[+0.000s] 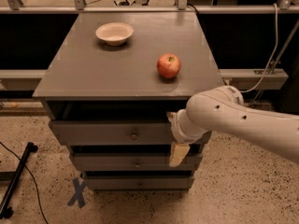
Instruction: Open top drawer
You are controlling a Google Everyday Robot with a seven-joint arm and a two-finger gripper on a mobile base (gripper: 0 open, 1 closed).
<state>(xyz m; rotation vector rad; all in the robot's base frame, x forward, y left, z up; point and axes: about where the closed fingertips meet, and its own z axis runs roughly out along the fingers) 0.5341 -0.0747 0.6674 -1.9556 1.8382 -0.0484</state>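
The top drawer is the widest grey front of the cabinet, with a small round metal knob at its middle. It stands slightly forward of the cabinet, with a dark gap above it. My gripper hangs in front of the right end of this drawer front, to the right of the knob and reaching down over the middle drawer. My white arm comes in from the right and hides the drawer's right end.
A red apple and a white bowl sit on the grey cabinet top. The bottom drawer is lowest. A black stand leg and cable lie on the floor at left, near a blue tape X.
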